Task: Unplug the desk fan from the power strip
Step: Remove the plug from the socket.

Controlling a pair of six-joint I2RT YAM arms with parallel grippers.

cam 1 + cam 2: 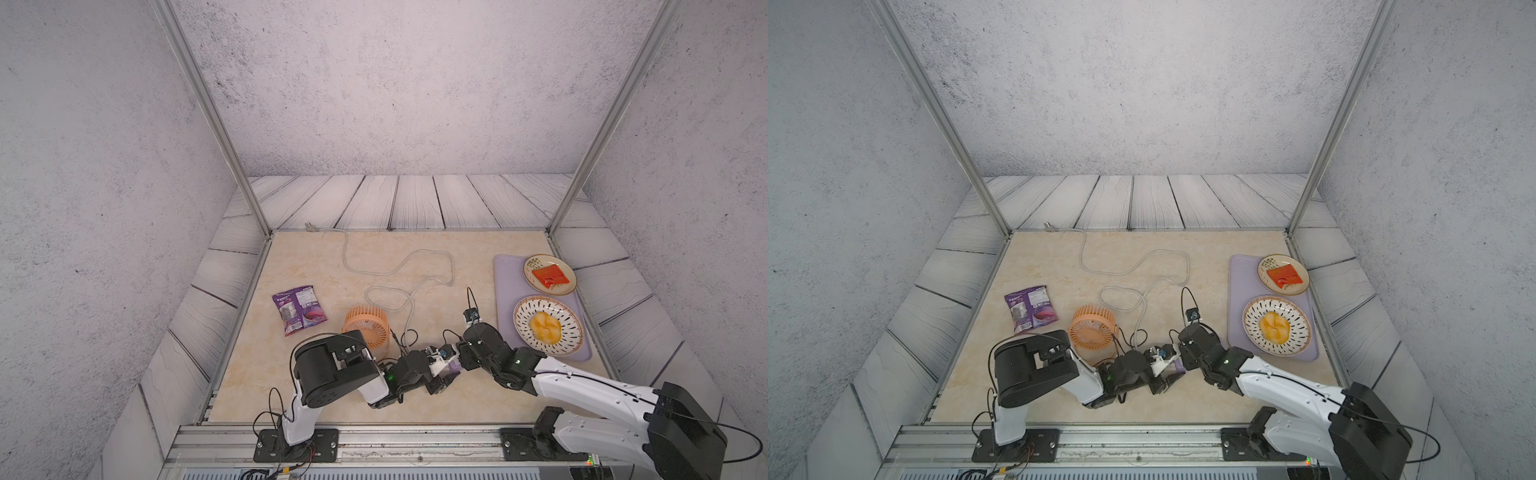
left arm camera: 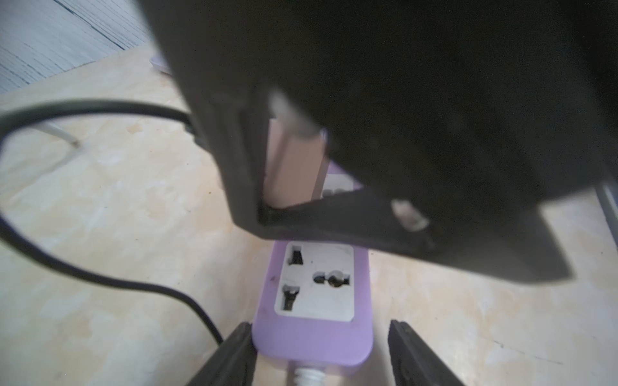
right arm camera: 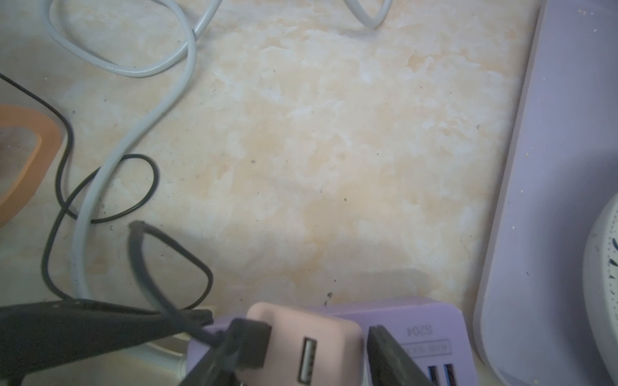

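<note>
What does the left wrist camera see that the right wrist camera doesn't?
Only the left wrist view shows the empty white socket and the right tool's body. Only the right wrist view shows the USB ports, a bit of the orange desk fan and a plate's rim. Both show the pink adapter, the purple power strip and the black cord.
</note>
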